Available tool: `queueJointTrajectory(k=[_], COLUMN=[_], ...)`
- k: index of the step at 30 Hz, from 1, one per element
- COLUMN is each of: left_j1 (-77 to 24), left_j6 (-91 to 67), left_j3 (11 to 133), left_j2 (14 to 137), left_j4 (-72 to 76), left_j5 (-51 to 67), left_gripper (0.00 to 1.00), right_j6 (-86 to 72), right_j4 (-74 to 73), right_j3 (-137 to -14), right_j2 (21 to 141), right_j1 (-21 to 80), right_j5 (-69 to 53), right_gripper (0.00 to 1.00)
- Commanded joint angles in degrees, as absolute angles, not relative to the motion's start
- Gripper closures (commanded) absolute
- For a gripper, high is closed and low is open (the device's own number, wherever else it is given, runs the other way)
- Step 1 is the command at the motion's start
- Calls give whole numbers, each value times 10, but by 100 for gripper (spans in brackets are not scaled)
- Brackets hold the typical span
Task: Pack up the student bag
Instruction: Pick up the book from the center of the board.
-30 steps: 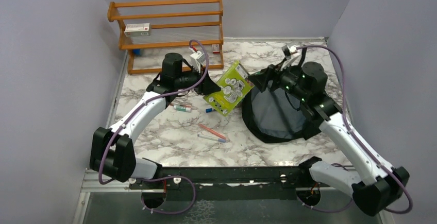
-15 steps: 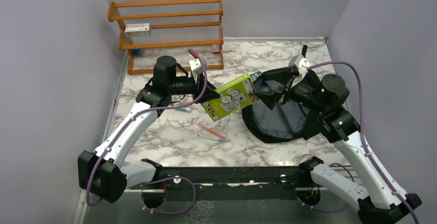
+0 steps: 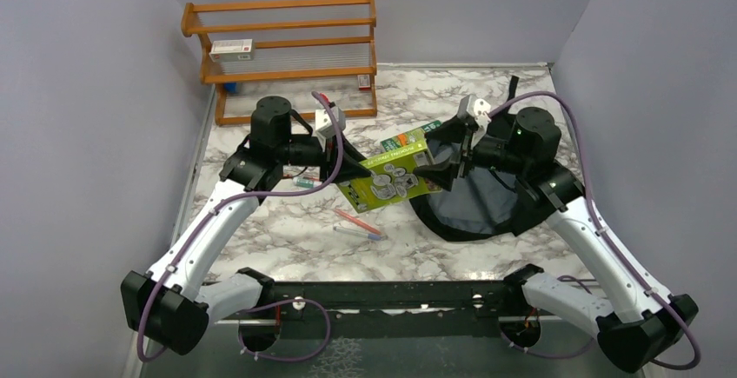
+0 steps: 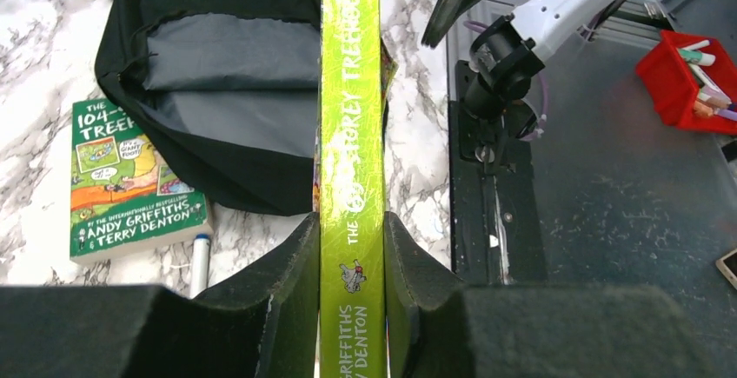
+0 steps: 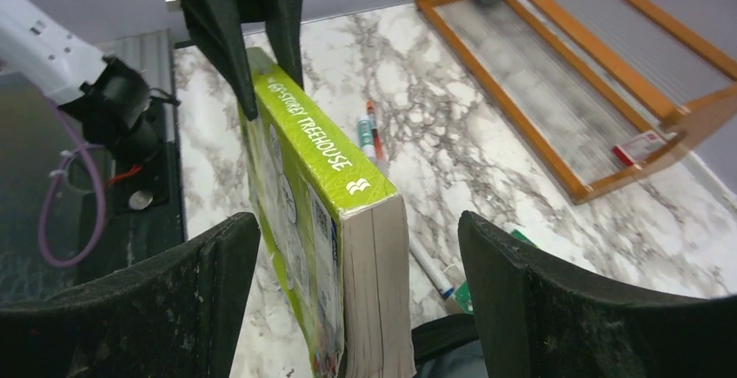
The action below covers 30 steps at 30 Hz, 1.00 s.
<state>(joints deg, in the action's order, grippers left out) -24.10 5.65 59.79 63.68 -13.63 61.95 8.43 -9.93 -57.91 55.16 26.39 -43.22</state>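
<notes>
Since one second ago the student bag, a large black soft fabric backpack, stays put on the right side of the grey-veined marble table, partly under the right arm. What moves is the lime-green paperback book, swung from a steep tilt to nearly level. The right gripper has also turned from the bag's rim toward the book, and its jaws spread wider.

Bag: the left wrist view shows its mouth gaping, with the grey lining exposed.

Book: held in the air just left of the bag. The left gripper is clamped on the spine end, one pad on each cover. The right gripper stands wide open, straddling the book's free end with a gap on both sides. It has hold of nothing.

Around: a second green paperback lies flat on the table just beside the bag. A red pen and a marker lie loose near the middle. An orange wooden rack stands at the far left.

Step in hand, as I judge it: passing the book from left to right before it goes into the bag.

Next move calls for the right jaws to close squarely on the covers before the left lets go. The book should then be turned edge-first toward the bag's mouth, since the soft rim may fold shut.
</notes>
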Motion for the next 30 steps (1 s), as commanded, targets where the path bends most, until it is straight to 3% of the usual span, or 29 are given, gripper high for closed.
queueJointTrajectory(k=[1,11,18,21,26,28,30], left_j1=[-243,-249,-250,-250,-250,-250,-250], left_j6=[74,70,66,62,39,26,15], left_j3=[628,641,648,646,640,642,643], left_j2=[616,628,628,629,634,633,627], left_j4=[-121,-120,-116,-113,-95,-89,-86], left_j5=[681,698,705,702,684,684,675], left_gripper=[100,100,100,100,100,87,55], right_j6=[102,81,85,85,77,55,20], right_j4=[-113,-91,-87,-82,-62,-36,18], right_j3=[-590,-569,-562,-560,-558,-552,-529], right_j2=[566,611,634,634,620,601,577], right_j1=[264,264,264,264,263,264,264], right_j5=[-532,-654,-678,-672,-645,-613,-598], right_gripper=[12,23,42,58,98,99,99])
